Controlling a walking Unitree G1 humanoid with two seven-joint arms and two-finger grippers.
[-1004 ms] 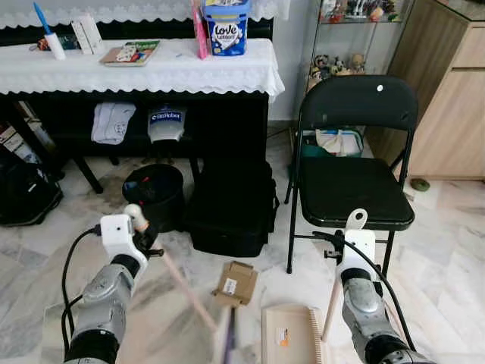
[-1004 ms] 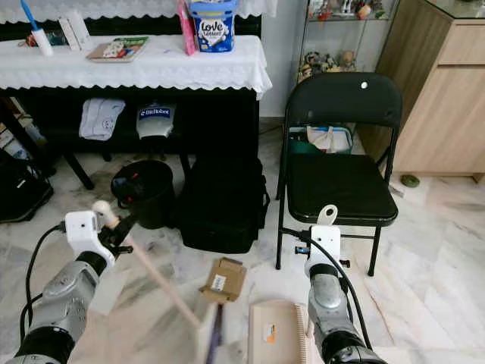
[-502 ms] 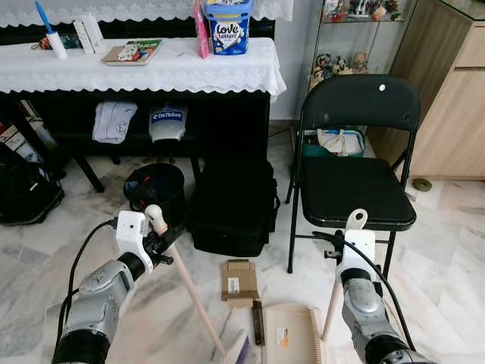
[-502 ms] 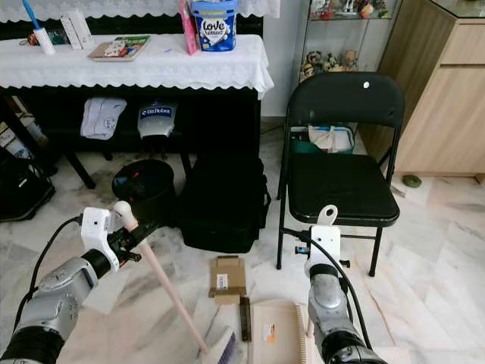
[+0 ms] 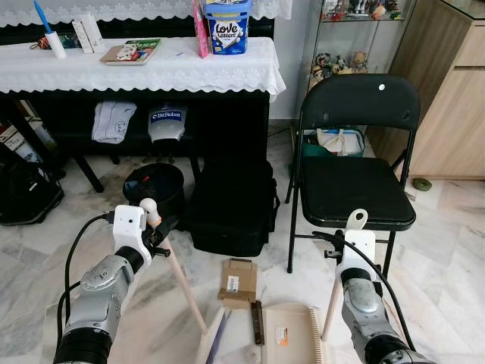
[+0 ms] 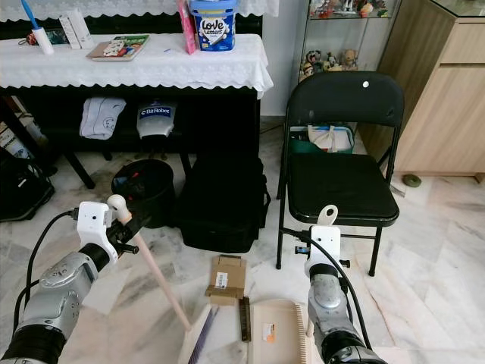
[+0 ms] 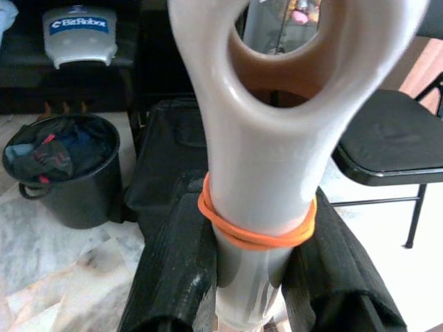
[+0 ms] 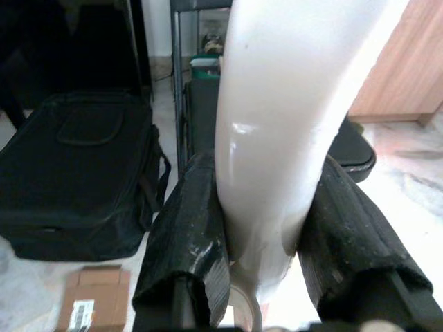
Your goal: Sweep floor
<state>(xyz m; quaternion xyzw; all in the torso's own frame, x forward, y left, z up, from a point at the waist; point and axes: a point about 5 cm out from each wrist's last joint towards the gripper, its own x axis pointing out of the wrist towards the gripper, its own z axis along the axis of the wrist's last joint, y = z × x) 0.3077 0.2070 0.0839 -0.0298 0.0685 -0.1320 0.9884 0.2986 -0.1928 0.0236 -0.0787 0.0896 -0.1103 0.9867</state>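
Note:
My left gripper (image 5: 160,230) is shut on the top of a pale pink broom handle (image 5: 182,284), just under its hanging loop and an orange rubber band (image 7: 255,232). The handle slants down to the broom head (image 5: 214,343) on the marble floor. My right gripper (image 5: 339,249) is shut on the white upright handle (image 8: 273,138) of a beige dustpan (image 5: 292,337), which rests on the floor to the right of the broom head. A flat cardboard piece (image 5: 237,282) lies just beyond the pan. A dark narrow strip (image 5: 257,332) lies against the pan's left side.
A black bag (image 5: 231,205) and a black bin (image 5: 154,189) stand under a table with a white lace cloth (image 5: 151,72). A black folding chair (image 5: 356,189) stands to the right, with a wooden cabinet (image 5: 455,98) behind it. Another dark bag (image 5: 26,193) sits far left.
The broom head swept right toward the dustpan, then drew back to the left. The cardboard piece turned from tilted to straight, and the dark strip now lies beside the pan. The right arm stayed put.

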